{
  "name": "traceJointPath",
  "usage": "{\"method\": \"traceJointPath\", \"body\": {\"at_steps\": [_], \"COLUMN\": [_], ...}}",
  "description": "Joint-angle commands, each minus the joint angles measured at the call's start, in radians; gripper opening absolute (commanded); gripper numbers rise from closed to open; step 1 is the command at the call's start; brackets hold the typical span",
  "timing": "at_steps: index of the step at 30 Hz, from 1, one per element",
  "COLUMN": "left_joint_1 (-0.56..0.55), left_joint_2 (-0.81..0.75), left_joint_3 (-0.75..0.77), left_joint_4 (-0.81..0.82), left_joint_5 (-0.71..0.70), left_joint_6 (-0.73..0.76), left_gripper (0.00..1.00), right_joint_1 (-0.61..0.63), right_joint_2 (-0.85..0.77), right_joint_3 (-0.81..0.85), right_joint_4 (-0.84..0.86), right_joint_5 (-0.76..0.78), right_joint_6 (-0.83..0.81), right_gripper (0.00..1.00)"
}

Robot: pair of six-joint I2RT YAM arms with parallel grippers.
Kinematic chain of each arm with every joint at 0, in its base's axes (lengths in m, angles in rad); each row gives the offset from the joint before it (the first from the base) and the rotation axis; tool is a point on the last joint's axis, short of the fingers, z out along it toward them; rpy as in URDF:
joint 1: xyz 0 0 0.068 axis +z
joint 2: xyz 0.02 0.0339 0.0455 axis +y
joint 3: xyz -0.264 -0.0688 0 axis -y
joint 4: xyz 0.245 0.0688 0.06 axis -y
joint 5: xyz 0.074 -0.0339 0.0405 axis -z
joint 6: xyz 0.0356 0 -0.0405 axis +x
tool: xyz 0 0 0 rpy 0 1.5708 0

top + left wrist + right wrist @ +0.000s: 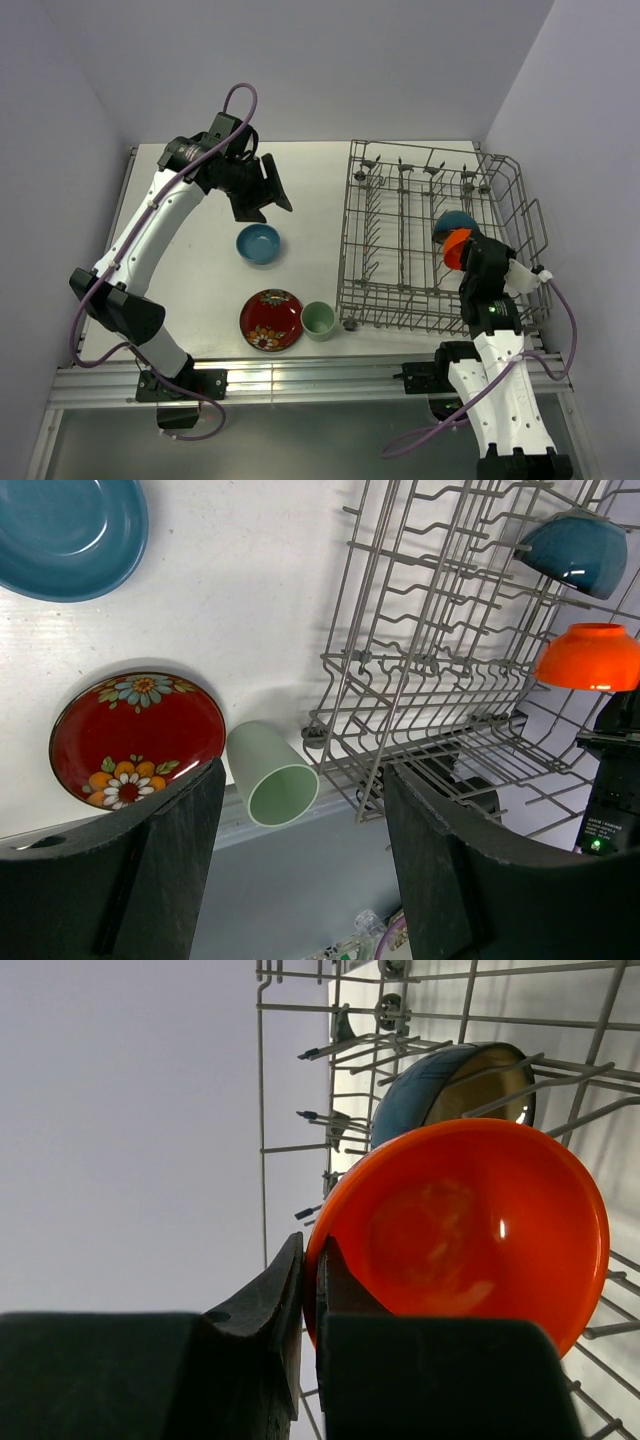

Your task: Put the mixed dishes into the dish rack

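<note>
1. Enclosure: plain pale lilac walls (400,60) on three sides of a white table (310,190).
2. Dish rack (415,143): grey wire basket with upright tines. It fills the right half of the table, long side running near to far. A small wheel (349,323) shows at its near-left corner.
3. Left arm (150,230): reaches up the left side to the far-left part of the table. The left gripper (265,200) hangs above the surface, just beyond the blue bowl. Its fingers are spread wide with nothing between them.
4. Right arm (500,370): rises at the rack's near-right corner and leans in over the rack wall. The right gripper (308,1270) has its fingers pinched tight on the rim of the orange-red bowl.
5. Red patterned plate (271,320): flat on the table close to the near edge, left of the rack, floral face up.
6. Blue bowl (258,243): upright on the table beyond the plate, apart from it.
7. Orange-red bowl (455,248): tipped on edge inside the right part of the rack. Whether it rests on the wires cannot be told.
8. Teal bowl (456,219): pale inside, standing on edge among the tines just beyond the orange-red bowl. Contact between the two cannot be told.
9. Pale green cup (318,320): mouth up, just right of the plate, near the rack's wheel.
</note>
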Motion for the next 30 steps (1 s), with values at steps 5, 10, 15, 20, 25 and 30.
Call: {"method": "traceJointPath", "body": {"at_steps": [5,10,15,20,25,30], "left_joint_1": [-0.006,-0.004,-0.006,-0.006,-0.004,-0.004], "left_joint_2": [-0.031,-0.04,-0.043,-0.038,-0.029,-0.02], "left_joint_3": [0.014,0.003,-0.003,0.002,0.003,0.005], "left_joint_4": [0.019,0.015,0.013,0.013,0.016,0.027], "left_joint_5": [0.031,0.031,0.031,0.033,0.04,0.056], "left_joint_6": [0.03,0.032,0.034,0.034,0.03,0.024], "left_gripper": [0.7,0.7,0.71,0.71,0.71,0.71], "right_joint_1": [0.012,0.012,0.014,0.015,0.017,0.017], "right_joint_2": [-0.017,0.011,0.03,0.031,0.007,-0.005], "right_joint_3": [-0.022,-0.044,-0.059,-0.05,-0.062,-0.076], "right_joint_4": [-0.109,-0.083,-0.054,-0.074,-0.097,-0.095], "right_joint_5": [0.021,0.011,0.002,-0.002,-0.019,-0.027], "right_joint_6": [0.025,0.037,0.056,0.06,0.075,0.095], "right_gripper": [0.05,0.08,0.1,0.24,0.27,0.28]}}
